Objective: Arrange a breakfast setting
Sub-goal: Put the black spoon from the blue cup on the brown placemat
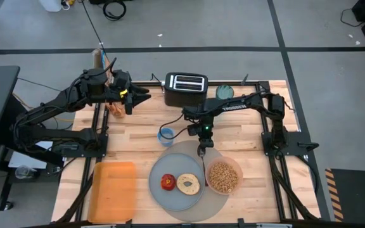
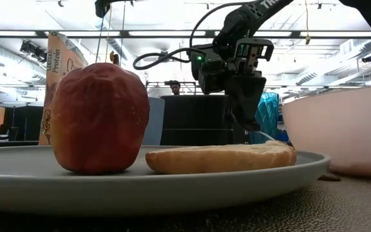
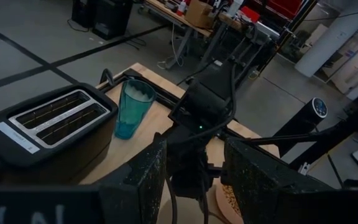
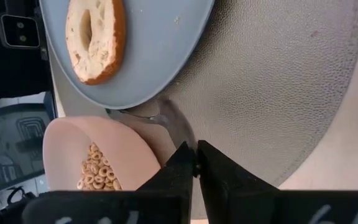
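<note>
Right end effector (image 1: 202, 151) clenched on the spoon (image 4: 157, 116), whose long axis runs 12-to-6 between plate (image 1: 163, 168) at 9 o'clock and cereal bowl (image 1: 224, 176) at 3 (left end effector (image 1: 130, 96), released, waits far off near the toaster (image 1: 185, 89)).

The right arm (image 1: 233, 103) carries white lettering reading "TROSSEN" along its forearm in the high view; the low view shows only its first letters, "TR". In the low view, a tall cereal box (image 2: 62, 77) at about 10 o'clock bears the word "Protein" on its side.
</note>
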You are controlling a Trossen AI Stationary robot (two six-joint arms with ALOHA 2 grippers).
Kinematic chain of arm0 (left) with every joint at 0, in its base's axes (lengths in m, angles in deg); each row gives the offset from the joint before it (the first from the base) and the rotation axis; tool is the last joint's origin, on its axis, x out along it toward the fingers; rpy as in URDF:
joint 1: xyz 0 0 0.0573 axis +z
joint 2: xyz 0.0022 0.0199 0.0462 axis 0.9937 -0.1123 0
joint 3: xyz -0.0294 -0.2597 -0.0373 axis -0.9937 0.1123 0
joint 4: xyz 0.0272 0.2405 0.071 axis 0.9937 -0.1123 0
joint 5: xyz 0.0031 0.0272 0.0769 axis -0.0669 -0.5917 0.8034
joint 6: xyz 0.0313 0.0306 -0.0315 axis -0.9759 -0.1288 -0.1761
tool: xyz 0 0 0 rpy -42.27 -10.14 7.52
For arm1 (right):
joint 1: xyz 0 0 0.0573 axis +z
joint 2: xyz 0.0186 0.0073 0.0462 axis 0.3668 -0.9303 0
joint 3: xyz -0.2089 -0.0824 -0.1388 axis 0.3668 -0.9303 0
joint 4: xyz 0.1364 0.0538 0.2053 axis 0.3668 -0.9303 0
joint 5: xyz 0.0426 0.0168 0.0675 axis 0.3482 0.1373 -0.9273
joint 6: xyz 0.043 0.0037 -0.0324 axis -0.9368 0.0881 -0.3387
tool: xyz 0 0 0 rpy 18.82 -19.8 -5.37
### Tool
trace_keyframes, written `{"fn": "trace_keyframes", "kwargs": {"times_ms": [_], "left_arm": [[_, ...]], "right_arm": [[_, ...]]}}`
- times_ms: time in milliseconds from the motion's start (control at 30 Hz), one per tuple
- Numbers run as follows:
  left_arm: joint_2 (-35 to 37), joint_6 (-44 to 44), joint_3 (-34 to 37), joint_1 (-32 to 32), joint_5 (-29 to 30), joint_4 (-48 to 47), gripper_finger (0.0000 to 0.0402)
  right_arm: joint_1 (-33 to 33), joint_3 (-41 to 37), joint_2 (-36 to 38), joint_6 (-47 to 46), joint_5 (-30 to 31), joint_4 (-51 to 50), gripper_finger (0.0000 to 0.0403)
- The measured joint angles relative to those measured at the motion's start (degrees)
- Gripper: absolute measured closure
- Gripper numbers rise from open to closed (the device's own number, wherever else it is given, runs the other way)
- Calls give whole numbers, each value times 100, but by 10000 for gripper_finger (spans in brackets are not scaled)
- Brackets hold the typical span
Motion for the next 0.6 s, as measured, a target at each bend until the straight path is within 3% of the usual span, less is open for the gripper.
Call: {"fn": "trace_keyframes", "kwargs": {"times_ms": [333, 600], "left_arm": [[-1, -24, 0, -3, -30, 0, 230], [-1, -355, 0, -7, -30, 2, 230]], "right_arm": [[28, 2, 0, -91, 39, -321, 283], [-253, 5, 223, -263, 655, -790, 279]]}}
